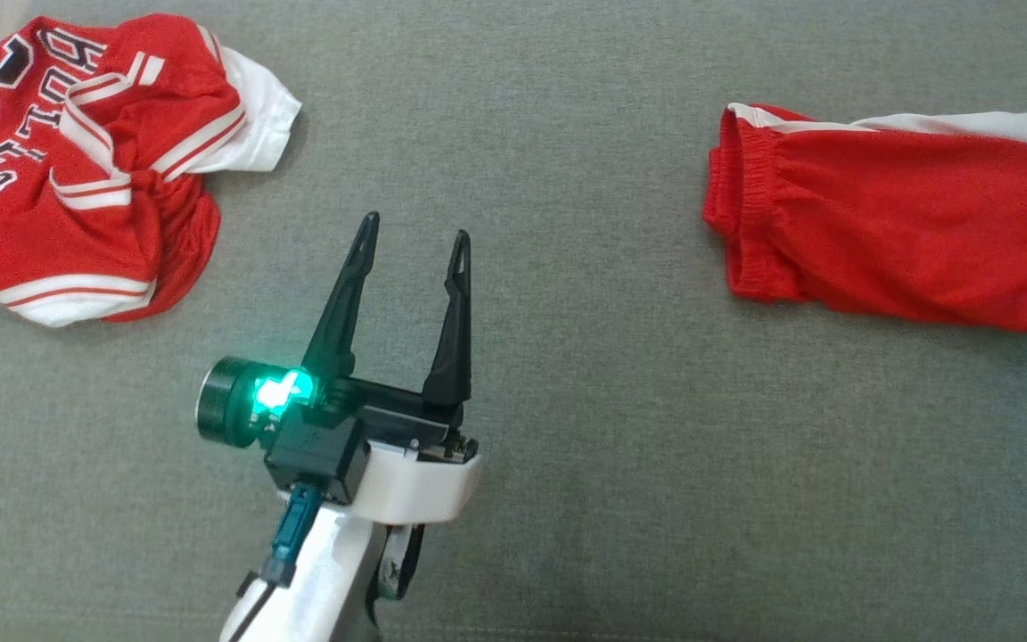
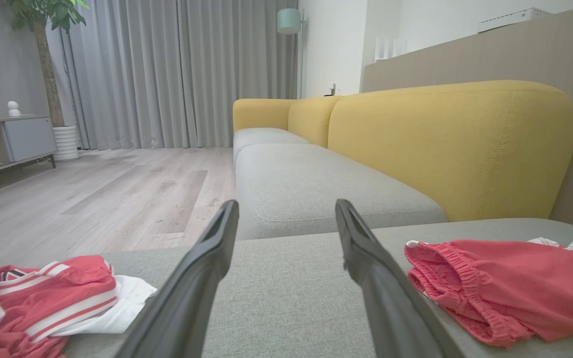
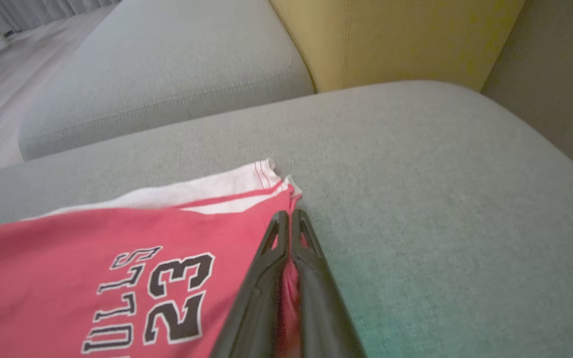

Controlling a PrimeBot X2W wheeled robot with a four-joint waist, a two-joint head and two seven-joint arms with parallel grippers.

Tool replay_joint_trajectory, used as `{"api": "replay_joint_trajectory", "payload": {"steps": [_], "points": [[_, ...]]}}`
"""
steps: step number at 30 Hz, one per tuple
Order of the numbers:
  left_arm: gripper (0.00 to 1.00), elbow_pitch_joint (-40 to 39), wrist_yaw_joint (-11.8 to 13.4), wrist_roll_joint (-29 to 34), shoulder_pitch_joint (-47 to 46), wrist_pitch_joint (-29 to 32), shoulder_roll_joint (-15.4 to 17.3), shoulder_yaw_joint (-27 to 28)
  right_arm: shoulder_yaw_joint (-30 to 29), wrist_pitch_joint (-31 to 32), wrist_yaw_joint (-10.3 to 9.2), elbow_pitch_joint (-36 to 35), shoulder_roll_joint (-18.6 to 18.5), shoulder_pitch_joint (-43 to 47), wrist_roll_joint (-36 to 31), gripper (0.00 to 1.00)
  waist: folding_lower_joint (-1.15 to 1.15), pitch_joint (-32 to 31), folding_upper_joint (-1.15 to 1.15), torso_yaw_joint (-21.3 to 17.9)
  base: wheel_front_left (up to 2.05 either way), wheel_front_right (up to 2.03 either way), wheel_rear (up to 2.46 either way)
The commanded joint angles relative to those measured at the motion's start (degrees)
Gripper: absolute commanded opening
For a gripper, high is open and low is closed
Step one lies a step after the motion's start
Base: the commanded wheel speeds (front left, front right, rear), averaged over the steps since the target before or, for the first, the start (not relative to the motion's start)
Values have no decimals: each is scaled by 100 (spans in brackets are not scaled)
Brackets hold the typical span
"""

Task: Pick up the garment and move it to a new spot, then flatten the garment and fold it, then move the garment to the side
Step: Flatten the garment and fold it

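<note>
Shorts (image 1: 906, 232) of smooth red fabric, white-trimmed with a gathered elastic waistband, lie flattish at the right of the grey woven sofa cushion (image 1: 585, 464). The right gripper (image 3: 289, 215) is clamped on their edge near a white-trimmed corner. The left gripper (image 1: 415, 234) hovers spread and empty. A crumpled red-and-white jersey (image 1: 59, 160) lies well apart.

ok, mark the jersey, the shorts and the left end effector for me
jersey (image 1: 23, 241), head view, lower red panel.
shorts (image 1: 906, 232), head view, red fabric beside the elastic waistband.
left end effector (image 1: 417, 227), head view, midway between its open fingertips.
</note>
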Motion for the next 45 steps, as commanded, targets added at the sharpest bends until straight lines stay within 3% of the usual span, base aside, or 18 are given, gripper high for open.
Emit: {"api": "replay_joint_trajectory", "payload": {"steps": [1,10,15,19,20,21,26,34,39,45], "points": [[100,-142,-16,66,-50,-28,1,226,-30,-104,-4,-269,-299,16,19,0,0,-12,0,-36,0,0,0],[100,-3,-143,96,51,-28,-41,254,214,-205,-4,-2083,68,-206,-367,0,0,-225,0,78,0,0,0],[100,30,-172,79,91,-28,-60,263,913,255,-4,-3294,524,-224,-715,0,0,-295,0,254,0,0,0],[100,36,-188,41,105,-28,-73,262,1757,833,-4,-3781,794,-63,-936,0,0,-267,0,405,0,0,0],[100,31,-191,31,105,-28,-75,264,1912,924,-4,-3823,842,-29,-973,35,0,-252,0,440,0,0,0],[100,27,-190,22,107,-28,-77,269,2022,990,-4,-3841,918,16,-978,100,0,-245,0,469,0,0,0],[100,-1,-156,-6,156,-28,-85,305,2002,706,-4,-4045,1183,274,-1063,100,0,-262,0,539,0,0,0],[100,64,-171,-96,398,-28,-88,420,732,-357,-4,-4160,1550,1176,-1478,100,0,-657,0,394,0,0,0],[100,238,-208,-190,722,-28,-89,535,-85,-1377,-4,-3996,2110,1981,-1887,100,0,-1153,0,221,0,0,0],[100,477,-269,-267,1193,-28,-90,764,-384,-1631,-4,-3540,2699,2766,-2406,100,0,-1684,0,62,0,0,0]]}}
